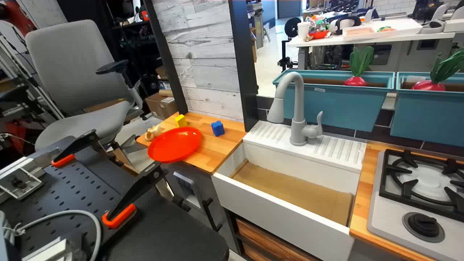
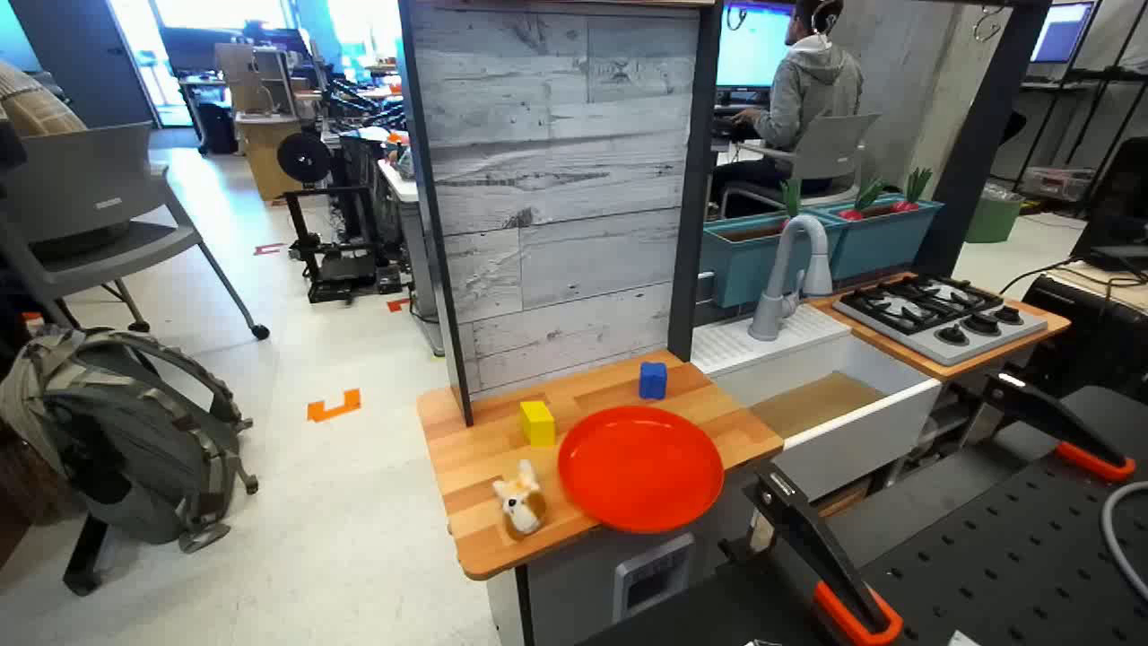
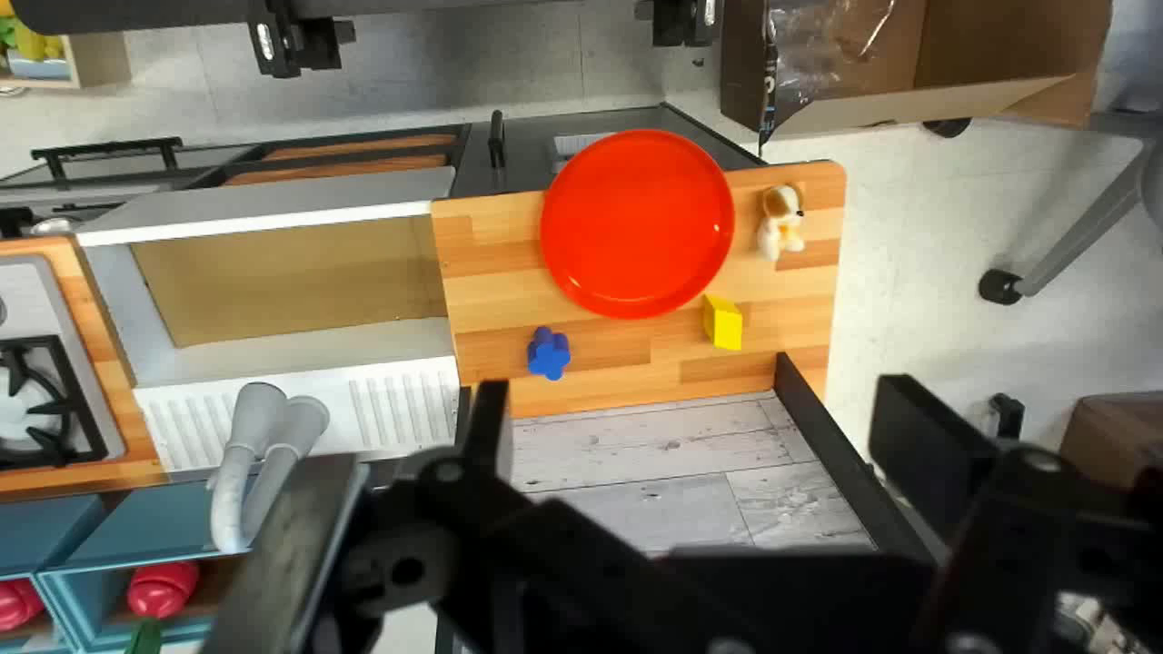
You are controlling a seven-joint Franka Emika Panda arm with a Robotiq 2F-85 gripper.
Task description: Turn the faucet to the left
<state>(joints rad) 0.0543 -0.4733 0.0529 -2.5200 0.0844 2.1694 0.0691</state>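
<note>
The grey faucet [image 1: 299,98] stands on the white ribbed ledge behind the sink, its gooseneck arched over and its lever at the side of the base. It also shows in an exterior view [image 2: 782,269] and, from above, at the left of the wrist view [image 3: 257,413]. In the wrist view the spout head lies beside the base, over the ledge. My gripper [image 3: 695,409] is open and empty. It is high above the counter and apart from the faucet, which lies to its left in the wrist view. The gripper is out of view in both exterior views.
The white sink [image 1: 286,206] lies before the faucet, the stove [image 1: 380,214] beside it. Teal planters [image 1: 333,105] stand behind. A tall wood-look panel [image 2: 556,179] with black posts rises behind the counter. A red plate [image 3: 636,222], blue block [image 3: 549,354], yellow block [image 3: 724,323] and toy dog [image 3: 780,222] lie there.
</note>
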